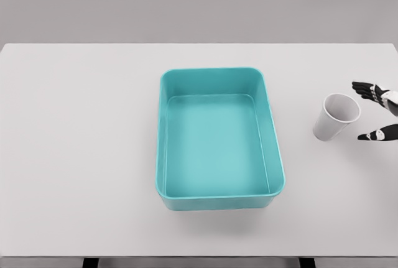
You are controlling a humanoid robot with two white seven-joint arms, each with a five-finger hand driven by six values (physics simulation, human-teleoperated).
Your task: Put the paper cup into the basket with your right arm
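One paper cup (336, 117) is set upright beside the basket (275, 150).
The right hand (375, 111) is spread just beside it, untouched.

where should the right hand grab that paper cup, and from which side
Probably around the side wall of the paper cup, about mid-height, coming in from the right. The cup stands apart from the teal basket with its open mouth up. That hand's fingers are spread just to its right, one above and one below, so they can close across the tapered wall.
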